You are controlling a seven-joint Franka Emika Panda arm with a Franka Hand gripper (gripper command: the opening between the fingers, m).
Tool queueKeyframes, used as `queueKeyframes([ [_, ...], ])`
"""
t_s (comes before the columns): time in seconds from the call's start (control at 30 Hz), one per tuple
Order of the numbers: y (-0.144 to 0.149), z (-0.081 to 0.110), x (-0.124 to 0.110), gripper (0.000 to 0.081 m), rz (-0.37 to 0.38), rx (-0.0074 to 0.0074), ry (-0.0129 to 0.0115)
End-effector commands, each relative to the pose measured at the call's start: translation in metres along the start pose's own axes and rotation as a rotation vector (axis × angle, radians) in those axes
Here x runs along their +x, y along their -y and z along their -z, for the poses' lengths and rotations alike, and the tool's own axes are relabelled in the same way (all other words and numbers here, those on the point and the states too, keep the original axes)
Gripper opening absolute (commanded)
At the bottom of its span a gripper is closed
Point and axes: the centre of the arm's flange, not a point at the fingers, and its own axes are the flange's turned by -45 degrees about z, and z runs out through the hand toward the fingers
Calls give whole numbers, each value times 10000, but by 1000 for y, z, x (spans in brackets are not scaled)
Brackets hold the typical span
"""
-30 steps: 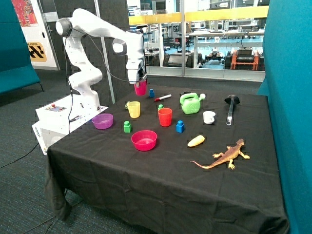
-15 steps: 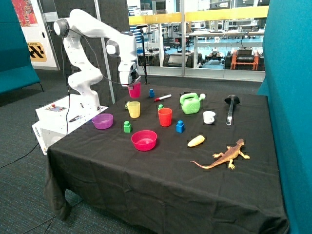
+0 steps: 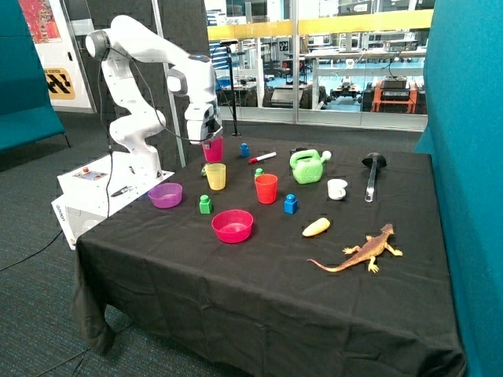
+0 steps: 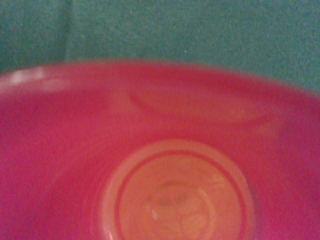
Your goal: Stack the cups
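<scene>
Three cups stand unstacked: the claw (image 3: 211,140) grips the magenta-pink cup (image 3: 213,148) in the air, directly above the yellow cup (image 3: 215,176) on the desk (image 3: 259,267). The red-orange cup (image 3: 266,188) sits near the yellow cup, toward the green watering can (image 3: 307,166).

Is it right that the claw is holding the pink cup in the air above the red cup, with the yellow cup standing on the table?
Not quite. In the outside view, the claw holds the pink cup in the air above the yellow cup, not the red cup. Both the yellow and red cups stand on the table.
</scene>
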Motion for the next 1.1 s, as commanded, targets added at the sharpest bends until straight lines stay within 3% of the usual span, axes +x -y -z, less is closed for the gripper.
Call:
queueKeyframes([
  [0.0, -4, -9, -2, 0, -46, 2, 11],
  [1.07, 2, -33, -14, 0, -12, 2, 11],
])
